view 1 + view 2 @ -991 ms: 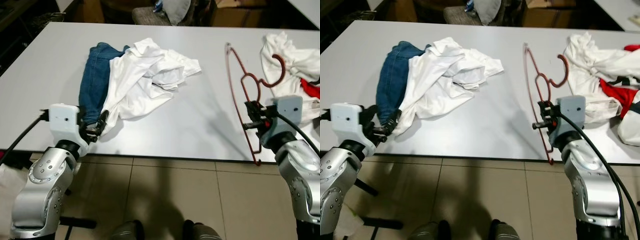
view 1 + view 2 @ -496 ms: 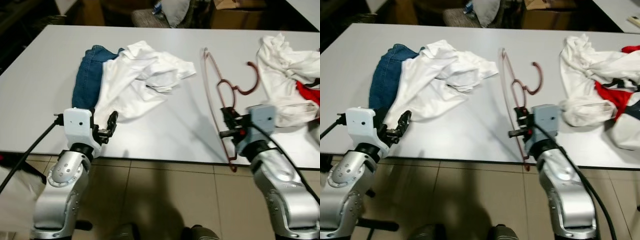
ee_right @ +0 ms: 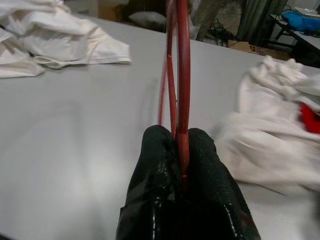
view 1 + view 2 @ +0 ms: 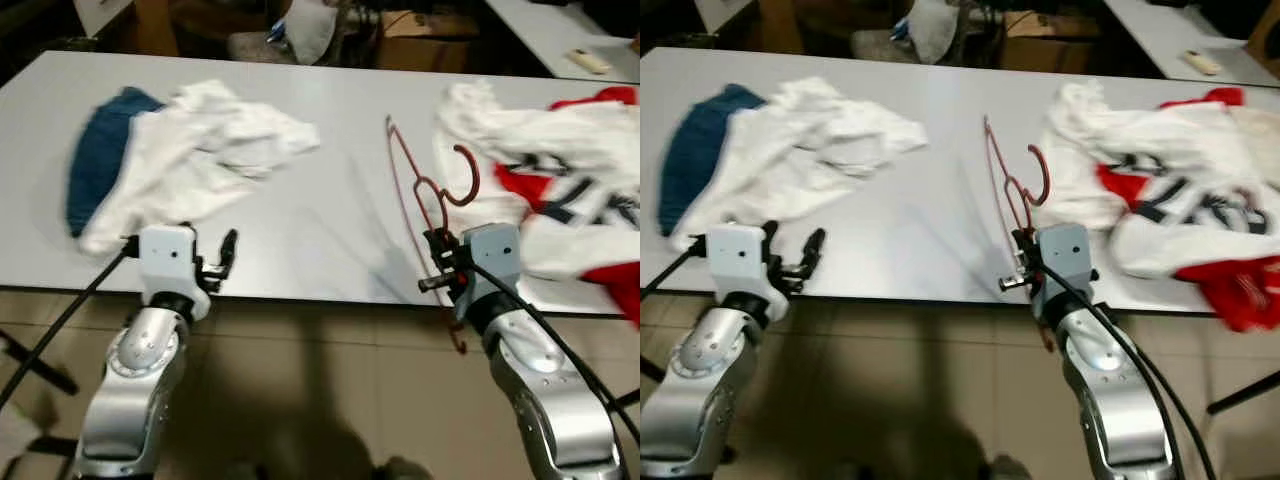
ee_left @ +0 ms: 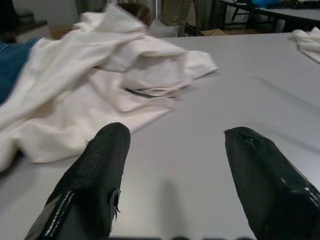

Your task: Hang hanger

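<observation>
A dark red wire hanger is held tilted above the white table, its lower corner past the front edge. My right gripper is shut on the hanger's shoulder beside the neck loop at that edge. In the right wrist view the two black fingers are pressed together on the red hanger wire. My left gripper stands open at the front edge, left of centre, with nothing in it. The left wrist view has its fingers wide apart over bare tabletop.
A white shirt lies over blue jeans at the table's left. A heap of white and red clothes lies right of the hanger. A chair and boxes stand behind the table. Tiled floor is below.
The whole picture has shifted left, so the camera has turned right and more of the red and white clothes shows. The right gripper stays shut on the hanger. The left gripper stays open.
</observation>
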Controlling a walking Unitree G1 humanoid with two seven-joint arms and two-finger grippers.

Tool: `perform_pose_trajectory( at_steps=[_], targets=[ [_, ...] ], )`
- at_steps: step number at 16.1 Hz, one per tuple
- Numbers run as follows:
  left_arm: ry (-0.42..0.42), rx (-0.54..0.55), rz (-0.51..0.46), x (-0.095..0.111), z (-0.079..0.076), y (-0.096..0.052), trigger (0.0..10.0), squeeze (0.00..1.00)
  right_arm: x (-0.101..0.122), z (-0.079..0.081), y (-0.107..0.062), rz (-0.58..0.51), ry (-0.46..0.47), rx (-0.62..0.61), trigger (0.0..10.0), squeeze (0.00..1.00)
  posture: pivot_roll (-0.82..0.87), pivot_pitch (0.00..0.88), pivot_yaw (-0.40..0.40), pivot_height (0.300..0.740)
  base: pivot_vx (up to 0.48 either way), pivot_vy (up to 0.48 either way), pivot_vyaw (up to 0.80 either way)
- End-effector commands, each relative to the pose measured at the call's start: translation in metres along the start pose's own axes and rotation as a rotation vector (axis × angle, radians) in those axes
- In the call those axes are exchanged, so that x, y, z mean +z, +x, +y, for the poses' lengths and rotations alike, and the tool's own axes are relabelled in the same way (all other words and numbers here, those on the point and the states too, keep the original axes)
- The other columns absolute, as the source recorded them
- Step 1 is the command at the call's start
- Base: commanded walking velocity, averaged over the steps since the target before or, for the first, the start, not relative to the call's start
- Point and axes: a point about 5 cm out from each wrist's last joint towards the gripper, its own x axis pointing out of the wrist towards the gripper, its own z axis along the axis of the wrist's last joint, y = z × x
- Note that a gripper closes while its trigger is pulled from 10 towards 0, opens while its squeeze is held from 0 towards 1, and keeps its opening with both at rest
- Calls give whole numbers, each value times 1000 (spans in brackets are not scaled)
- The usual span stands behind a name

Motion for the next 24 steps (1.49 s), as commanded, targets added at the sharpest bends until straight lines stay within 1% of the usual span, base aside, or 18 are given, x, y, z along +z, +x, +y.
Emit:
perform_pose_trajectory(
  at_steps=[1, 2, 3, 5, 6, 8, 9, 11, 12, 17, 20, 23, 24],
  targets=[
    [18, -18, -1, -2, -10, 0, 10000, 188, -1, -4, -1, -1, -10, -10, 10000, 0, -93, 92, 9, 740, 0, -345, 0],
    [20, -17, 1, -3, -10, 0, 10000, 188, -2, -4, -1, -1, -12, -12, 10000, 0, -93, 92, 9, 740, 0, -345, 0],
    [20, -21, 5, -6, -13, 0, 10000, 192, -4, -6, -1, 5, -32, -31, 10000, 0, -95, 90, 7, 740, 0, -341, 0],
    [26, -29, 4, -7, -15, 1, 10000, 192, -5, -9, 0, 6, -28, -40, 10000, 0, -96, 91, 8, 740, 0, -328, 0],
    [17, -35, 8, -7, -17, 2, 10000, 173, -5, -10, -1, 6, 2, -38, 10000, 0, -95, 91, 10, 740, 0, 0, 0],
    [27, -42, -2, -5, -19, 4, 10000, 169, -7, -14, -1, 11, 75, -79, 10000, 0, -95, 94, 13, 740, 0, 0, -613],
    [28, -41, -4, -5, -19, 4, 10000, 165, -7, -14, -1, 8, 88, -78, 10000, 0, -95, 94, 13, 740, 0, 0, -788],
    [10, -22, -3, -7, -13, 7, 10000, 27, -8, -13, -3, 10, 84, -78, 10000, 0, -100, 97, 19, 740, 0, 0, -800],
    [9, -21, -3, -7, -12, 7, 10000, 0, -9, -14, -3, 12, 86, -84, 10000, 0, -101, 99, 19, 740, 0, 0, -800],
    [-7, -46, -1, -7, -8, 8, 10000, 0, -15, -16, -8, 32, 91, -97, 10000, 0, -105, 111, 17, 740, 0, 0, -800],
    [5, -50, -1, -7, -4, 10, 10000, 0, -17, -17, -9, 43, 98, -100, 10000, 0, -106, 116, 18, 740, 0, 0, -800],
    [4, -47, 0, -6, -2, 12, 10000, 0, -20, -13, -11, 59, 117, -85, 10000, 0, -108, 121, 22, 740, 0, 290, -719],
    [3, -49, 0, -6, -2, 13, 10000, 0, -21, -12, -11, 65, 123, -83, 10000, 0, -110, 122, 22, 740, 0, 322, 0]
  ],
)
